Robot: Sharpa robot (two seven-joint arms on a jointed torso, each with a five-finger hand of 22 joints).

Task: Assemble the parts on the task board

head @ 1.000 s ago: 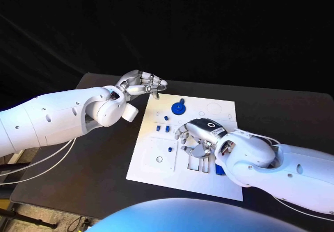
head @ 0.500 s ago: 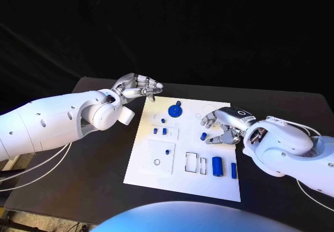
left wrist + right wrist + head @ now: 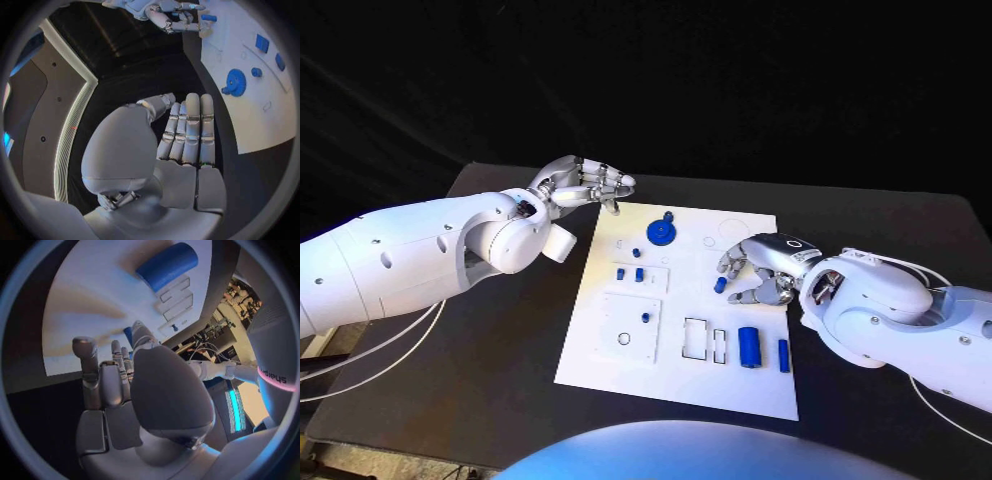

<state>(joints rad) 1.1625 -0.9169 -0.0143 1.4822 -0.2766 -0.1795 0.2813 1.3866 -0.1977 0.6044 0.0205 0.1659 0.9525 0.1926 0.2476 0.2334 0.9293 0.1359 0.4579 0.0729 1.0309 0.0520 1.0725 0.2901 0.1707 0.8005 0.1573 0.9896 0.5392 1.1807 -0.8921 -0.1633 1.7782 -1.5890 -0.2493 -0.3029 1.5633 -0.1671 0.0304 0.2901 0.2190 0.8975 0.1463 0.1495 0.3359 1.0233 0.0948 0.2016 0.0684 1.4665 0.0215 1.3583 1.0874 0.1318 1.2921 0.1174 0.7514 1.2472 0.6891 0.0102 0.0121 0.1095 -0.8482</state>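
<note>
My right hand (image 3: pixel 759 268) hangs over the board's (image 3: pixel 733 385) right side with a small blue part (image 3: pixel 721 283) still on the board by its fingertips, so I judge I'm about to grasp that part. My left hand (image 3: pixel 586 182) sits off the board's far left corner, fingers curled in and holding nothing I can make out. Next I need to close my right fingers on the small blue part.

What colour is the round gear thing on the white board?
Blue. The gear shows best in the left wrist view.
</note>
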